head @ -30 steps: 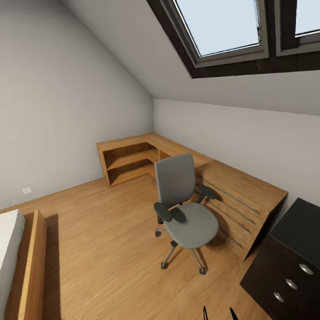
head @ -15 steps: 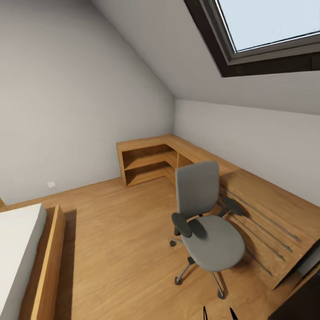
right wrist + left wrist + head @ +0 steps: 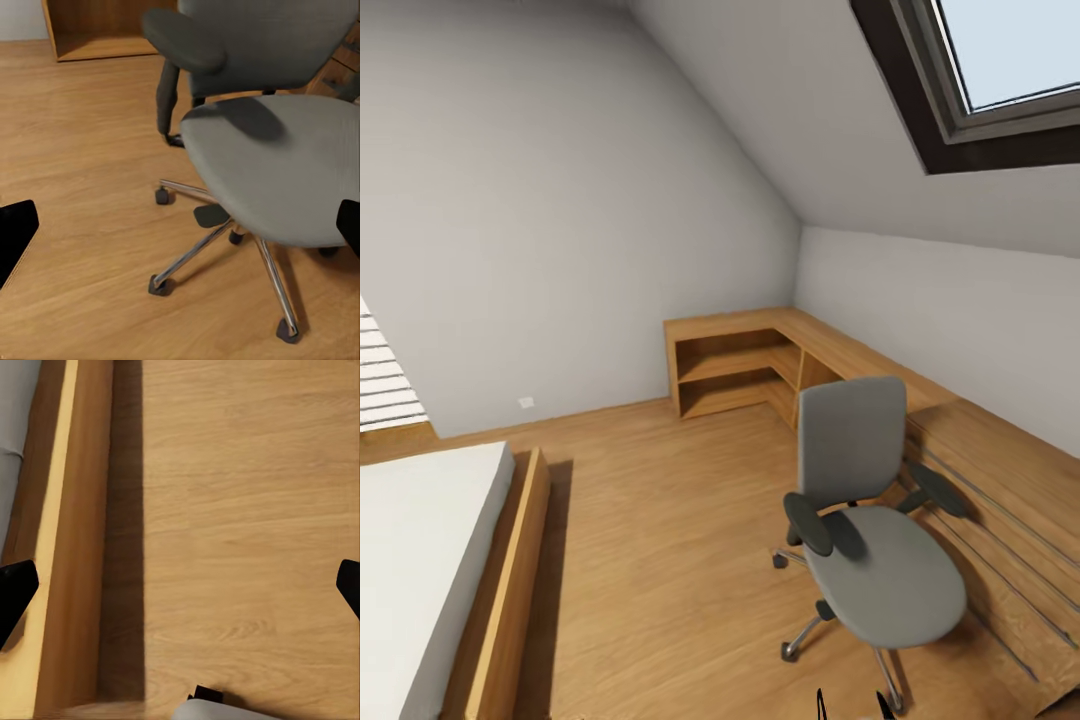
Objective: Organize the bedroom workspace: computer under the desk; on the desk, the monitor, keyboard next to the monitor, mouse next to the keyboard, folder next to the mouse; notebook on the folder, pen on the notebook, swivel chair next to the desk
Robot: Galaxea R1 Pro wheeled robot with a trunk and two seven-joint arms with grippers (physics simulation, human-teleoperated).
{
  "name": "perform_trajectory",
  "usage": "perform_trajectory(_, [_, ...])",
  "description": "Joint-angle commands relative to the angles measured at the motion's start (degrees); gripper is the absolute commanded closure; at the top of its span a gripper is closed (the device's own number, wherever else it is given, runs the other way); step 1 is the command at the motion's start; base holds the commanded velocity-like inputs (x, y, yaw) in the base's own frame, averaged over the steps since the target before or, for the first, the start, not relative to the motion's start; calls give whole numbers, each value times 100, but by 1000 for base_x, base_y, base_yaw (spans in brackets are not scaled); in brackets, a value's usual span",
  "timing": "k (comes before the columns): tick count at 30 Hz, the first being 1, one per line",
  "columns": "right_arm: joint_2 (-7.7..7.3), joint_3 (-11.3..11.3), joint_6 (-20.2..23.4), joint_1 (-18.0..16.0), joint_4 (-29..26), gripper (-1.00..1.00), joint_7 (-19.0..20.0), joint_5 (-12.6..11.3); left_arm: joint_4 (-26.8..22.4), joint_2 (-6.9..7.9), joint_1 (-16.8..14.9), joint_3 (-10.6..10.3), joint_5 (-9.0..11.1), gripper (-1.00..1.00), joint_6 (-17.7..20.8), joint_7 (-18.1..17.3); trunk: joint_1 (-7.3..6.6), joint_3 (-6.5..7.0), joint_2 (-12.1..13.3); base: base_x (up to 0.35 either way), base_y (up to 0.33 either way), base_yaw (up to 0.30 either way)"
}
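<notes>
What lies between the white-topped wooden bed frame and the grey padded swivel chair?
Bare wooden floor, nothing else, in the head view, between the bed and the swivel chair.

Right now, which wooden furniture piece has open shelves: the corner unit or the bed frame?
The corner unit against the far wall has two open shelves. The bed frame is a plain wooden side board beside the mattress.

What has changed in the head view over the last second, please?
The camera has swung to the robot's left: the chair, wooden shelf unit and skylight have slid rightward in the picture, the dark drawer unit has left it, and more of the bed has come in. The chair itself stands as before, seat bare. Nothing was grasped or released.
</notes>
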Motion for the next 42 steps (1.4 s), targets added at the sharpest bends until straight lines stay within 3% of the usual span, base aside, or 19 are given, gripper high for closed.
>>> perform_trajectory(1, [4, 50, -16, -6, 11, -100, -29, -21, -8, 3, -2, -48, -3, -100, -4, 60, 3, -7, -10, 5, 0, 265])
perform_trajectory(9, [5, 51, -17, -6, 12, -100, -29, -18, -8, 3, -3, -48, -2, -100, -3, 60, 3, 29, -10, 42, 0, 260])
perform_trajectory(24, [3, 51, -10, -6, 9, -100, -29, -18, -8, 3, -3, -53, -24, -100, 1, 18, 3, 99, -10, 280, 0, 257])
perform_trajectory(42, [-4, 42, -5, -6, 8, -100, -29, -26, -8, 1, -4, -65, -42, -100, 0, 35, 3, 163, -10, 60, 0, 195])
